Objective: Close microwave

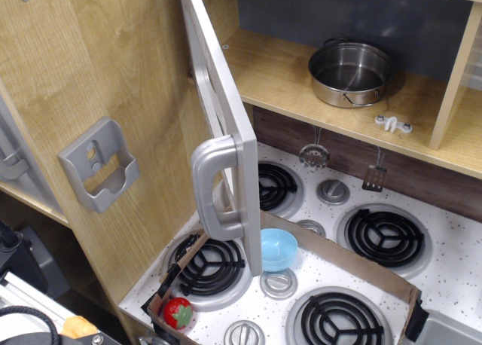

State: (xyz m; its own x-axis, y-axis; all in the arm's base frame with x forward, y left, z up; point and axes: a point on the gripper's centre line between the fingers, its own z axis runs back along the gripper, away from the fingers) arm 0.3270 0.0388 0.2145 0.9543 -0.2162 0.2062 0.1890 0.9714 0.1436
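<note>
Microwave: toy microwave with a wide silver-grey plastic door, swung wide open and seen nearly edge-on, running from 12 o'clock down to frame centre.
Handle: thick vertical silver handle on the door's free edge, hanging over the white speckled stovetop.
Gripper: not in shot at all, so there's no telling how wide it's open or whether it's got anything.
Handling guess: looks like light, stiff, hollow plastic on a hinge, probably swings easy; the smooth face could be a bit slippery.
Where to take hold: likely no grab needed, just push the flat outer face near the handle.
Nearby: steel pot on the wooden shelf at 1 o'clock, light blue bowl just beside the door's bottom corner.
</note>
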